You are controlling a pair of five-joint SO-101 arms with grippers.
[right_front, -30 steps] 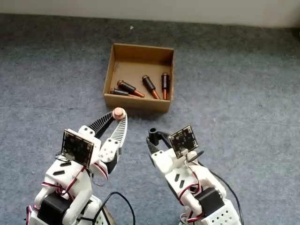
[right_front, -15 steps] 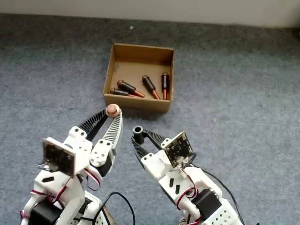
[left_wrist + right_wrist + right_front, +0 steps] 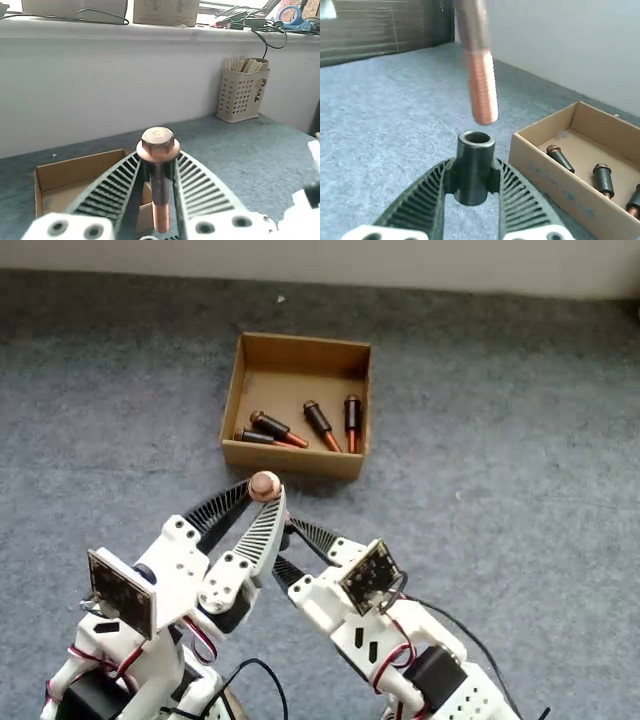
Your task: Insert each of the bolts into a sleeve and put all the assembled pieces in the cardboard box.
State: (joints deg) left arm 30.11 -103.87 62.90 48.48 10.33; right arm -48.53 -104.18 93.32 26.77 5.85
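My left gripper point(image 3: 262, 490) point(image 3: 158, 162) is shut on a copper bolt point(image 3: 158, 175) point(image 3: 264, 485), held upright with its hex head on top. Its threaded end point(image 3: 481, 87) hangs just above the open mouth of a black sleeve point(image 3: 474, 165). My right gripper point(image 3: 472, 177) point(image 3: 287, 540) is shut on that sleeve and holds it upright. In the high view the left fingers cover the sleeve. Both grippers meet just in front of the cardboard box point(image 3: 240, 390) point(image 3: 580, 120), which holds several assembled bolt-and-sleeve pieces point(image 3: 322, 423).
Grey carpet point(image 3: 500, 440) surrounds the box on all sides. A white wall point(image 3: 100, 80) runs behind the table. A beige holder of sticks point(image 3: 243, 90) stands far off near that wall.
The left gripper carried the bolt rightward and the right gripper brought the sleeve leftward beneath it, so the bolt's tip now hangs over the sleeve's mouth.
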